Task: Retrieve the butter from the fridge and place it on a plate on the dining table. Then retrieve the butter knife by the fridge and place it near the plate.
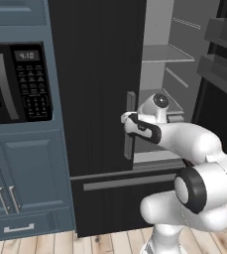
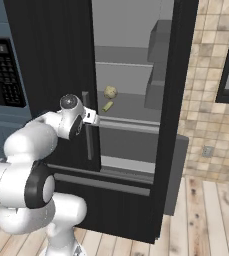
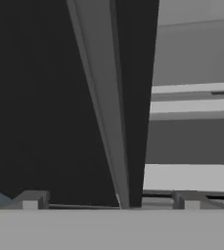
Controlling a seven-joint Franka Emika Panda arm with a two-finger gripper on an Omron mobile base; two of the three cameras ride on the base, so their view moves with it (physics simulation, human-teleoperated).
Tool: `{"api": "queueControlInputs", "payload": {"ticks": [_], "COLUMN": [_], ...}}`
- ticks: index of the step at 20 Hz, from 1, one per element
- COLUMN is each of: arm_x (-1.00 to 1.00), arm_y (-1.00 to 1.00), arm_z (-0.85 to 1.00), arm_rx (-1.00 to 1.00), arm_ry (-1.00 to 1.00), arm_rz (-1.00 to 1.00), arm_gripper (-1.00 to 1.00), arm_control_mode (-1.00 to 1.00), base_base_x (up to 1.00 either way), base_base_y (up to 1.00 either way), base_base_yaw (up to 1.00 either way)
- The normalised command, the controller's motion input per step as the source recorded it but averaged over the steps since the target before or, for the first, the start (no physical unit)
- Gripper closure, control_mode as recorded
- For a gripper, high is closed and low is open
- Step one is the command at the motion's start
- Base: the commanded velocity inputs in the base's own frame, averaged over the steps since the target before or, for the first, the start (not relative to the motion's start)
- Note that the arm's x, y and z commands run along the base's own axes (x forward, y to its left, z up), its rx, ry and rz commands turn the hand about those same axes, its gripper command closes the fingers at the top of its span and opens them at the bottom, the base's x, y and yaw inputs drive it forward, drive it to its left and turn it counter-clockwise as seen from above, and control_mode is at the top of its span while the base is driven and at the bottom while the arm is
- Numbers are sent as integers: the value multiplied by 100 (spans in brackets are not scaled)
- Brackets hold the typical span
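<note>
We see the fridge (image 1: 100, 99) cut off at the top edge in both base views, and its open right door (image 1: 224, 59) runs off the right edge of the left base view. The robot's own arm covers part of the closed door's grey handle (image 1: 130, 124) there. The microwave (image 1: 16, 82) is cut by the left edge. Beside the butter (image 2: 107, 106) on the shelf sits a small round pale thing (image 2: 110, 92), too small for us to identify.
</note>
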Motion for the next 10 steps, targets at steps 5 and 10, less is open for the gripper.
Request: {"api": "queueControlInputs", "payload": {"ticks": [5,10], "arm_x": [33,41], "arm_y": [8,2], "arm_z": [-23,-27], "arm_rx": [0,2], "arm_ry": [0,0], "arm_rz": [0,0], "arm_gripper": [-100,-100], "arm_control_mode": [-100,-100], "base_base_x": [0,0], "base_base_y": [0,0], "base_base_yaw": [0,0]}}
